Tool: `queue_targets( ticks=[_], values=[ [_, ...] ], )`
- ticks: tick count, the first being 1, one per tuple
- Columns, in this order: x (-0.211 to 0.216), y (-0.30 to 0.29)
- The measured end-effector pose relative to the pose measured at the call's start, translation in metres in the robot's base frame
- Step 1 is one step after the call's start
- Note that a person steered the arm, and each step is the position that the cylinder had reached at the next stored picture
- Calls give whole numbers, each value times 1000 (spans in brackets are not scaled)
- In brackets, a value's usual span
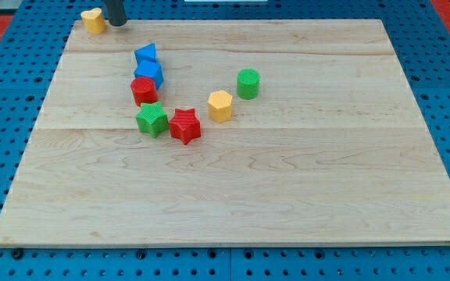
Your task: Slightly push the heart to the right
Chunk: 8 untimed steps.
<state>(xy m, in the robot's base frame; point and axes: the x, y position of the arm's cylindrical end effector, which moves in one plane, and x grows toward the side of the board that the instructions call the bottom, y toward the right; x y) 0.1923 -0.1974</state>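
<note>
The tool, a bare rod grasping nothing, sets its tip (116, 24) just right of the yellow heart (92, 19) at the tabletop's (287, 195) top-left corner, so pushing from there would probably shove it left, off the edge.

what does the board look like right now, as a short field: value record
tip: my tip at the view's top left, just right of the yellow heart
heart: at the top left corner of the wooden board
chain: two blue blocks, red block, green block, red star
further right: yellow block, green cylinder
task state: tip sits on the heart's right, not the left side needed to push it rightward
</note>
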Motion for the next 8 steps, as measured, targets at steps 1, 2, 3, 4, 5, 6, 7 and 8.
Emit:
queue_targets(
  ticks=[1, 2, 3, 4, 5, 6, 7, 8],
  values=[
    [30, -27],
    [82, -94],
    [80, -106],
    [76, -107],
    [61, -107],
    [33, -91],
    [23, -107],
    [1, -105]
  ],
)
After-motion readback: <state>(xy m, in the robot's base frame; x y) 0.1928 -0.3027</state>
